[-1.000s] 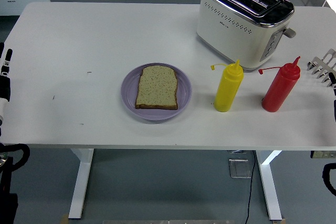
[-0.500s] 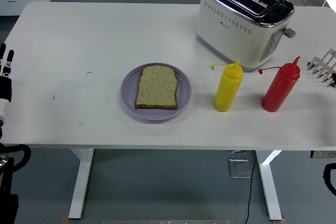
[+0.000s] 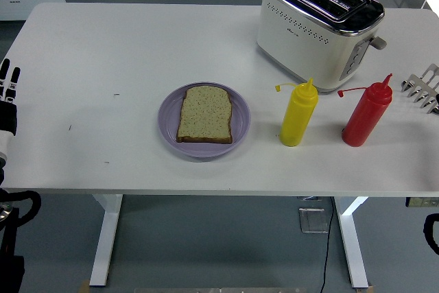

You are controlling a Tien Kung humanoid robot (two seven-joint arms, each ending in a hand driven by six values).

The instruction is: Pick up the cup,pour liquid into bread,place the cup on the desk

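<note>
A slice of bread (image 3: pixel 205 114) lies on a purple plate (image 3: pixel 169 130) in the middle of the table. To its right stand a yellow squeeze bottle (image 3: pixel 298 115) and a red squeeze bottle (image 3: pixel 365 116), both upright with their caps flipped open. No cup shows on the table. My left hand (image 3: pixel 7 87) sits at the picture's left edge, fingers straight and holding nothing, far from the plate. My right hand is out of the picture; only a dark piece of that arm (image 3: pixel 432 232) shows at the lower right, below the table.
A white and chrome toaster (image 3: pixel 317 27) stands at the back right, behind the bottles. A silver wire rack (image 3: pixel 424 87) sits at the table's right edge. The white table (image 3: pixel 103 53) ends about two thirds of the way down the picture.
My right hand, whose dark tip showed at the right edge by the rack, has drawn out of view. My left hand has shifted slightly at the left edge.
</note>
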